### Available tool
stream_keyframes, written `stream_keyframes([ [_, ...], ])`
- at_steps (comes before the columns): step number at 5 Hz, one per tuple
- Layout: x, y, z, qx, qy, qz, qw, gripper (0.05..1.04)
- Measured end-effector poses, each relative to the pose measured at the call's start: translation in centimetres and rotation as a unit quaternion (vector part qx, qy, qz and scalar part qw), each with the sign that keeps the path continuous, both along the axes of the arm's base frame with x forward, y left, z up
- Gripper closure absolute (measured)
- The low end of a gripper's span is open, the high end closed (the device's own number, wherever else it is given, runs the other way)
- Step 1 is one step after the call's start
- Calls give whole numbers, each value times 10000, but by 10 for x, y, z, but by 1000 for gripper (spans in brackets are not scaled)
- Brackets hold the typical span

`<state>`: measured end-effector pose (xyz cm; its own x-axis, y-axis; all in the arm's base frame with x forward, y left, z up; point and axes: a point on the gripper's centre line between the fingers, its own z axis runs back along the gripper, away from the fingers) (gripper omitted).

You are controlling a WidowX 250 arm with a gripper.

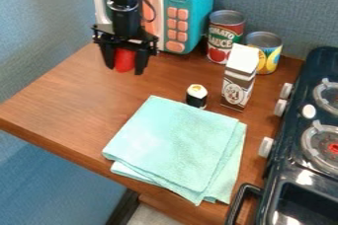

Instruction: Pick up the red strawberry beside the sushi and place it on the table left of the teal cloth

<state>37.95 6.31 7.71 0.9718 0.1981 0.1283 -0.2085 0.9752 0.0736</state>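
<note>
And here's my black arm (125, 3), in from the far side, left of centre, running almost straight down! My tool (123, 68) hangs at its lower end, pointing downward, two dark fingers (107, 57) set apart, left and right, gripping between them.

Here's the microwave (200, 3) in bright teal, its buttons (177, 29) salmon pink! There's a red thing (124, 60) between the fingers of the black tool (124, 67), over a reddish-brown desk (72, 88). The carton (238, 82) shows white over brown, one can (224, 39) wears red and green, another (267, 54) yellow and blue, the cloth (173, 142) plain mint, the stove (280, 197) near-black with white knobs (265, 147)!
</note>
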Motion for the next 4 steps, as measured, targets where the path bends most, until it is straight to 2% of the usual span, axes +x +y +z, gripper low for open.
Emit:
stream_keyframes([
  [1, -32, 7, -21, 28, 509, 120, 9986, 262],
  [2, -64, 14, -46, -58, 996, 19, 9950, 262],
  [3, -79, 25, -56, -92, 1222, 48, 9924, 262],
  [4, -80, 30, -57, -101, 1248, 97, 9921, 262],
])
